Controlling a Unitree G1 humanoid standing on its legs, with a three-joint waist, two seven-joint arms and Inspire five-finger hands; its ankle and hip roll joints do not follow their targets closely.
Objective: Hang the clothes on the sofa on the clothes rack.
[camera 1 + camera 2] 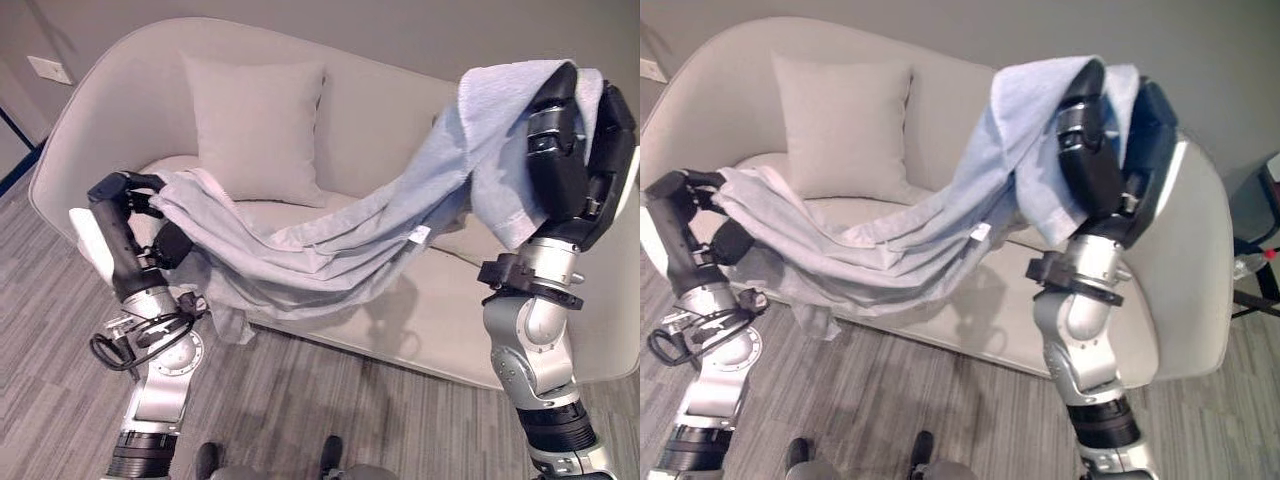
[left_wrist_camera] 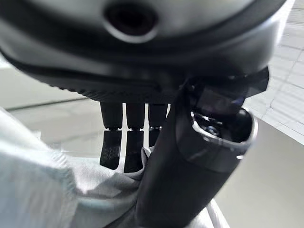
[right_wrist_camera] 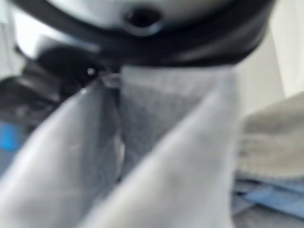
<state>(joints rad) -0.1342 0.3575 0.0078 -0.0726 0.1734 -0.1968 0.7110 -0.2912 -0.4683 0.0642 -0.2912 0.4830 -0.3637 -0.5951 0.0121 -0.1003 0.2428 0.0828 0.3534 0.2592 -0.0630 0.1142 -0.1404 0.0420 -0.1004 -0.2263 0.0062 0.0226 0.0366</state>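
- Your right hand [image 1: 578, 160] is raised at about 2 o'clock, with the pale blue-grey cloth garment [image 1: 330, 245] draped over the top of it and hanging down past the wrist; in its own wrist view cloth covers everything, so I cannot tell how its fingers sit.
- Your left hand [image 1: 128, 190] is low at 9 o'clock, its fingers [image 2: 124, 142] curled down onto a bunched edge of the same garment, thumb alongside.
- The garment sags in a long sling between the two hands, its lowest folds hanging past the front edge of the rounded beige upholstered sofa [image 1: 420, 330]. A square beige cushion [image 1: 258, 128] leans against the backrest at 11 o'clock.
- To carry well, lift your left hand level with the right so the hanging folds clear the sofa's front edge before you turn.
- Keep both hands well apart; likely the cloth slips off the right hand if you tilt it.
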